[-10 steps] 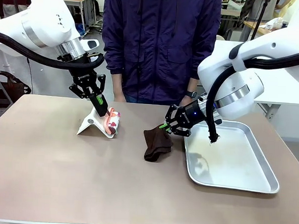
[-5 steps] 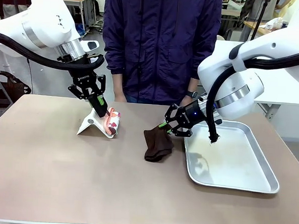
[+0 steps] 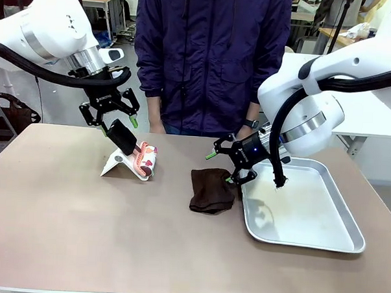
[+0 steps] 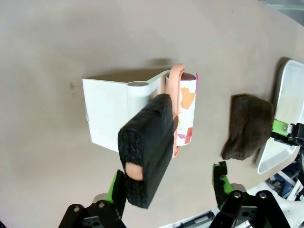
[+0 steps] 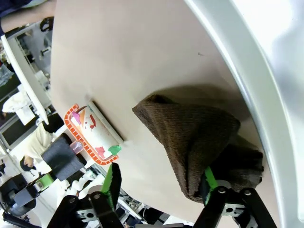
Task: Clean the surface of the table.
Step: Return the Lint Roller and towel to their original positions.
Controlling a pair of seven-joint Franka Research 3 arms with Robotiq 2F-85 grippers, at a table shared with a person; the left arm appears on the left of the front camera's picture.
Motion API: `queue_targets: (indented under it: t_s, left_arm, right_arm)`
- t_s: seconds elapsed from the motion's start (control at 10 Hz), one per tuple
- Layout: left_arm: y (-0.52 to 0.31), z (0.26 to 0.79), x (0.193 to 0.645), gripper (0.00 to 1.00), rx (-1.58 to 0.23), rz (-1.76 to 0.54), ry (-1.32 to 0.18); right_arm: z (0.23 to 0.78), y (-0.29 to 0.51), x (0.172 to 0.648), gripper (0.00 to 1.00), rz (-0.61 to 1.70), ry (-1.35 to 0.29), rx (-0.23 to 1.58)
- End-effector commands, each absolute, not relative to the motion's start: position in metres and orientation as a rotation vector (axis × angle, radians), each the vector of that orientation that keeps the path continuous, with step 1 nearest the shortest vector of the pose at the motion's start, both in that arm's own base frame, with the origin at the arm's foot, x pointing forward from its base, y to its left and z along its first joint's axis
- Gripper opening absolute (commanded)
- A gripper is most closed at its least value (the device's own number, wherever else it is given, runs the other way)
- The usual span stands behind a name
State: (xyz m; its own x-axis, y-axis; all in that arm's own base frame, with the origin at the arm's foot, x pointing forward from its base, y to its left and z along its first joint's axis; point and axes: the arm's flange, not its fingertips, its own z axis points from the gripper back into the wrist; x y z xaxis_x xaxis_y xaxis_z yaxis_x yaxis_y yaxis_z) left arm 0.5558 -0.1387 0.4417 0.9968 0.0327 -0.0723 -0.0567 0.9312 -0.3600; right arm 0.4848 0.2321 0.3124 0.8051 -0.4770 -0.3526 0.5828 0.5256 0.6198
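Now that both pincers have let go, the scene is different from one second ago. The right pincer (image 3: 228, 167) stands with its fingers spread just above the brown cloth (image 3: 211, 190), which it was pinching before; the cloth now lies flat and loose on the bench (image 3: 81, 232), just beside the left rim of the silver tray (image 3: 347, 241). In the right wrist view one green pad (image 5: 209, 181) is still near the folded edge of the cloth (image 5: 199, 135), but it does not squeeze it.

The left pincer (image 3: 113, 125) has also opened and has risen a little from the lint roller (image 3: 145, 160). The black handle (image 4: 147, 149) of the roller sticks up between the spread fingers, and I cannot tell if one pad still touches it. The roller rests in its white holder (image 3: 117, 161) on the left part of the bench.

My judgement is that the cloth is put down rather than dropped by mistake, so the wiping part is perhaps finished or paused. The bench top looks clean where I can see it, but small dirt would be too fine to tell.
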Motion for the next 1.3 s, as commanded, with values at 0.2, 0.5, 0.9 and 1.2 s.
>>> queue_targets:
  t_s: [0.2, 0.5, 0.9, 1.2]
  left_arm:
    - [-0.119, 0.45, 0.522, 1.0, -0.399, 0.077, 0.014]
    - [-0.095, 0.458, 0.487, 1.0, -0.458, 0.017, -0.005]
    - [-0.024, 0.451, 0.41, 1.0, -0.629, -0.126, -0.015]
    - [0.032, 0.415, 0.384, 1.0, -0.851, -0.231, 0.001]
  right_arm:
    - [0.349, 0.242, 0.471, 1.0, -0.554, 0.03, 0.697]
    - [0.399, 0.249, 0.454, 1.0, -0.416, -0.14, 0.46]
    - [0.479, 0.186, 0.394, 1.0, -0.384, -0.293, 0.543]
    - [0.517, 0.107, 0.317, 1.0, -0.523, -0.296, 0.764]
